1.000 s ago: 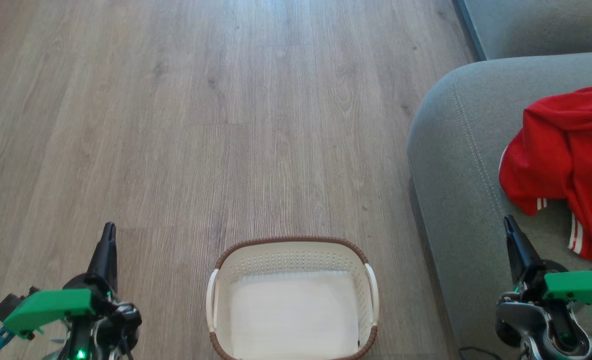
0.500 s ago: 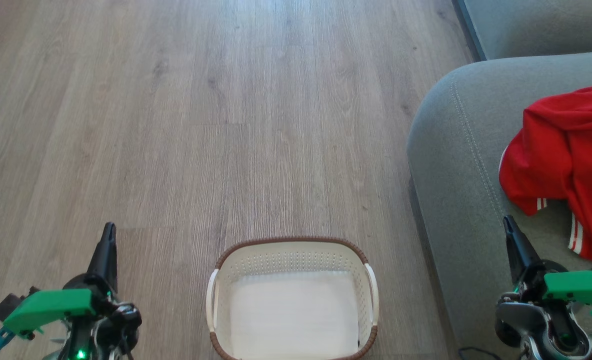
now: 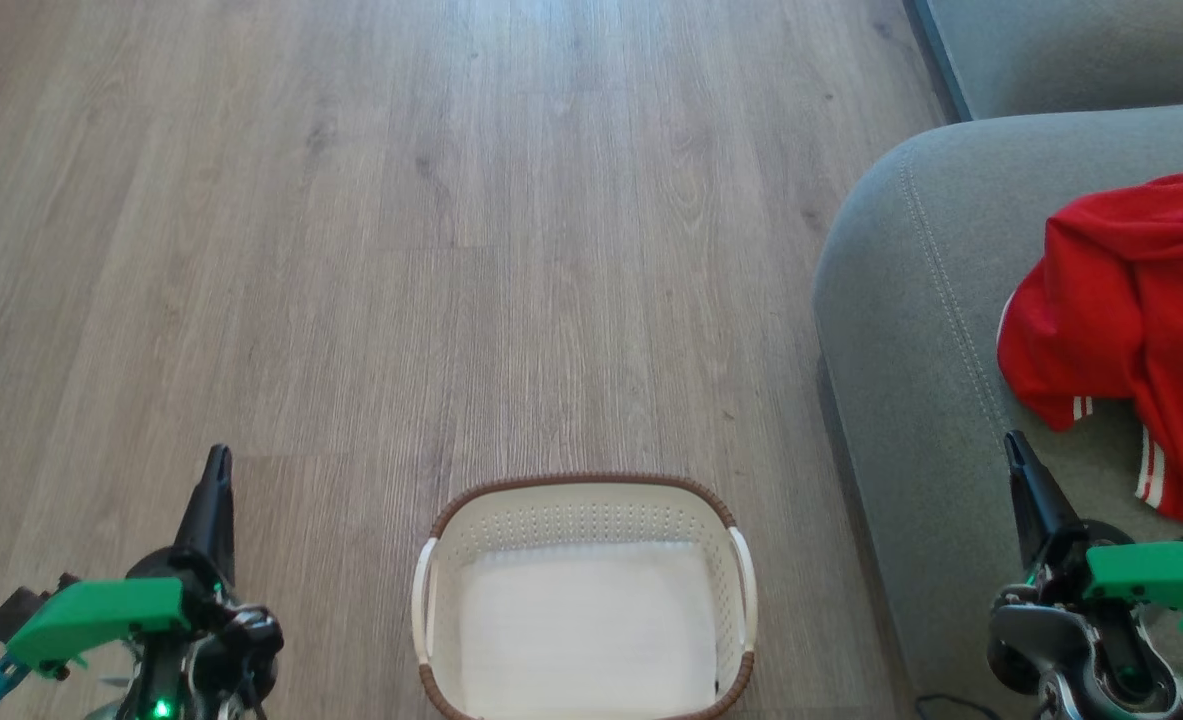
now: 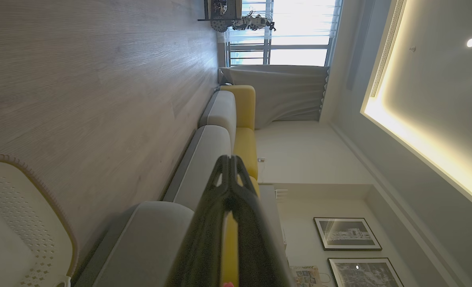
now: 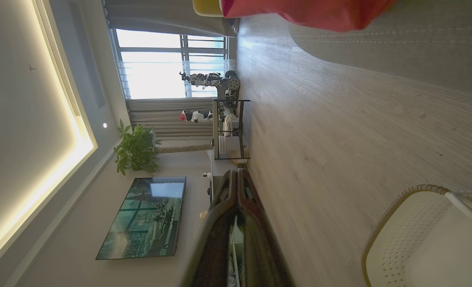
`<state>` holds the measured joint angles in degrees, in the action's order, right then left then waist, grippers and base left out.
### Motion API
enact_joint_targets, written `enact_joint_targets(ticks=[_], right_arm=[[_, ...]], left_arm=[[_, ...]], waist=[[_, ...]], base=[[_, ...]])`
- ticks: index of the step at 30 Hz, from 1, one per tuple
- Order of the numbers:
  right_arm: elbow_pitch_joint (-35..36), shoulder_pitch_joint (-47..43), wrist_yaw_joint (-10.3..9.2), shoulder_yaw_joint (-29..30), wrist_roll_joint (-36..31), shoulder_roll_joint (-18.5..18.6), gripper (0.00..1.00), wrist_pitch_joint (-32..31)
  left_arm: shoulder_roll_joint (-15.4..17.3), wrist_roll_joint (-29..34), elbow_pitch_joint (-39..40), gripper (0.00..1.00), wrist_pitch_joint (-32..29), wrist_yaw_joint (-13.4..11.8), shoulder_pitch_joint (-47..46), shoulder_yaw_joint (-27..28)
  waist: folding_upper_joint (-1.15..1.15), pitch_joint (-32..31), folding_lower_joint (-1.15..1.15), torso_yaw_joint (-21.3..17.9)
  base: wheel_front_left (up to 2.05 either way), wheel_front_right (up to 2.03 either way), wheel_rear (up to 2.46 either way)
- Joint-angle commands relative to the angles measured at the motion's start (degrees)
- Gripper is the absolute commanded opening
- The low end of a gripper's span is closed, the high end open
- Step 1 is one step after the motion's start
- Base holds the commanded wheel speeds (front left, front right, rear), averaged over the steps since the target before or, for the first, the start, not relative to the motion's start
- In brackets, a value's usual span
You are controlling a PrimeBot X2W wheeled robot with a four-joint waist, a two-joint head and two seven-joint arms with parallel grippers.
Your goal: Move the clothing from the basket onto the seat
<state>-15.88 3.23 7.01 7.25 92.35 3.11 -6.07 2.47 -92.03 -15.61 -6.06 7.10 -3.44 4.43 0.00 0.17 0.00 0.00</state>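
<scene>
No change since the earlier frame.
Head view: left end effector (image 3: 217, 458) clenched, basket (image 3: 581, 481) to its right. Right end effector (image 3: 1013, 445) clenched over the seat (image 3: 911, 330), with the clothing (image 3: 1131, 320) on the seat just beyond it.
Left wrist view: basket (image 4: 20, 199) left of the end effector (image 4: 230, 159).
Right wrist view: clothing (image 5: 299, 10) above the end effector (image 5: 236, 173).

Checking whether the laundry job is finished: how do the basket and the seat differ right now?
The basket stands empty on the wooden floor; the seat carries the red clothing. The basket is cream perforated plastic; the seat is grey-green fabric. The basket is far smaller than the seat.
</scene>
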Motion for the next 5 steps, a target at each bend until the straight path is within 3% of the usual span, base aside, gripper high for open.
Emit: enact_joint_targets(ticks=[1, 5], right_arm=[[1.86, 2.95, 0.47, -0.89, -0.05, -0.08, 0.0, -0.28], [1.86, 2.95, 0.47, -0.88, -0.06, -0.09, 0.0, -0.29]], left_arm=[[0.41, -0.13, 1.55, 0.0, -0.44, 0.38, -2.76, 2.1], [0.41, -0.13, 1.55, 0.0, -0.43, 0.38, -2.76, 2.1]], waist=[[0.0, 0.0, 0.0, 0.0], [0.0, 0.0, 0.0, 0.0]], base=[[0.0, 0.0, 0.0], [0.0, 0.0, 0.0]])
